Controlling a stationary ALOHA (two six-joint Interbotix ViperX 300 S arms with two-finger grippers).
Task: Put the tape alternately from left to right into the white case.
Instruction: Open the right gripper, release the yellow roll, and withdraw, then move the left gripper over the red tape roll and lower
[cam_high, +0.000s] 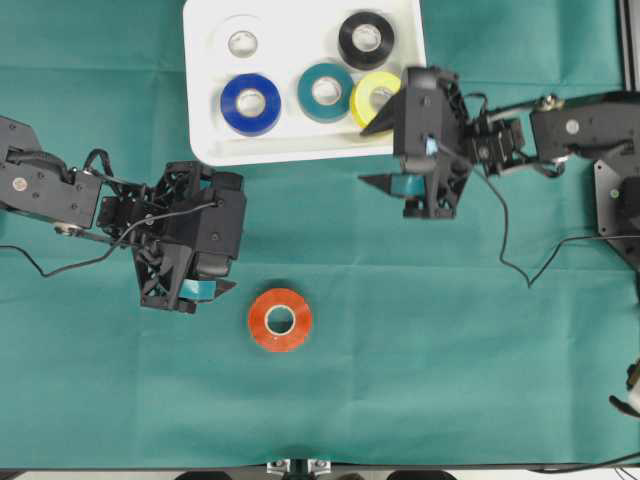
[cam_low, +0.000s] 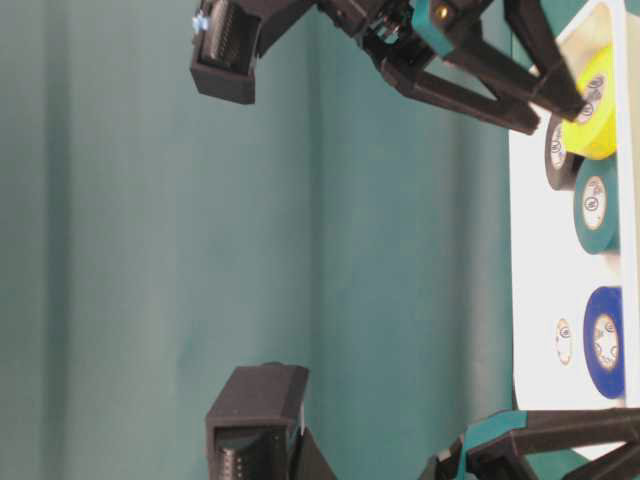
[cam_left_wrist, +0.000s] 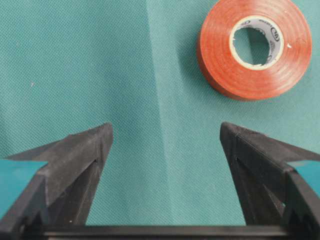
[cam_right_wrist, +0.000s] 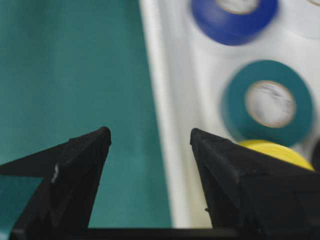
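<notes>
The white case (cam_high: 205, 140) lies at the far edge of the desk (cam_high: 450, 340), which is covered in green cloth. It holds 5 rolls of tape, all lying flat. The white roll (cam_high: 242, 42) sits in the far-left part, hard to pick out against the tray floor. The black roll (cam_high: 366, 39) lies in the far-right part. Along the near side stand the blue roll (cam_high: 250, 104) at the left, the teal roll (cam_high: 326, 92) in the middle, and the yellow roll (cam_high: 373, 97) at the right, touching the teal one and partly hidden under the right arm.

The red roll (cam_high: 280, 319) is outside the case, flat on the cloth, well apart from the tray.

The right tool (cam_high: 383, 152) hangs released over the near-right corner of the case, with one finger above the yellow roll and the other above the cloth; it grips nothing. The left tool (cam_high: 206, 292) is also released and bare, just left of the red roll
</notes>
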